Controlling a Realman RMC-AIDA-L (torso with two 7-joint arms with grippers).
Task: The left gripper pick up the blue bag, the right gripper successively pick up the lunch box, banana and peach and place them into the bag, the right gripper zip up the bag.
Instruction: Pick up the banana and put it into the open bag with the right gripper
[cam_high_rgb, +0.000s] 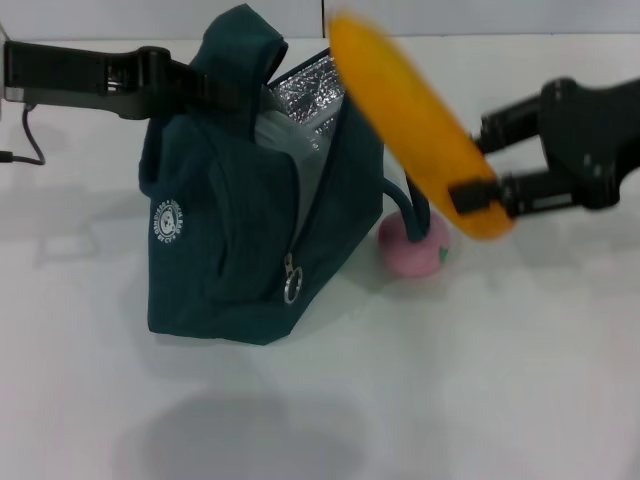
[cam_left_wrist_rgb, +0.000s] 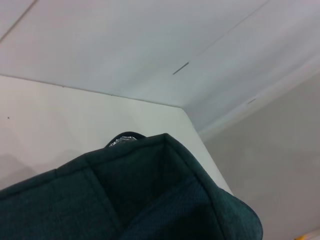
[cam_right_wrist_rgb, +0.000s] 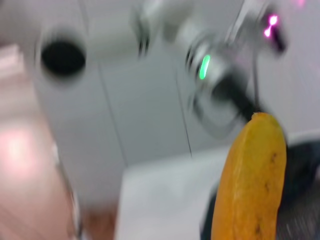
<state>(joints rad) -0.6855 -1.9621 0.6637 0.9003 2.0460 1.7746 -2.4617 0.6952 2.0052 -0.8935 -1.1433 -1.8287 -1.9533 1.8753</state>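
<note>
My right gripper (cam_high_rgb: 478, 196) is clamped on the lower end of the banana (cam_high_rgb: 410, 112), one finger above and one below the fruit. The banana is in the air, slanting up and toward my left, its upper end above the open mouth of the blue bag (cam_high_rgb: 235, 250). Below it, the peach (cam_high_rgb: 413, 248) sits on the white table (cam_high_rgb: 480, 400), touching the bag's right side, with a loop handle curving down in front of it.

My left gripper (cam_high_rgb: 215, 88) comes in from the left edge and grips the fabric at the bag's top, holding that side raised; its fingers are closed on the cloth. The bag's mouth gapes toward the banana, silver lining showing inside, and the zipper runs open down the front to its ring pull. I can't make out the lunch box for certain; a pale shape shows inside the opening.

For room, I see bare table in front of the bag and to the right of the peach; the table's far edge runs just behind the bag.

The left wrist view shows only the bag's (cam_left_wrist_rgb: 150, 195) dark fabric up close, plus a table corner. The right wrist view shows the banana (cam_right_wrist_rgb: 252, 180) with its brown specks, which the head view blurs.
</note>
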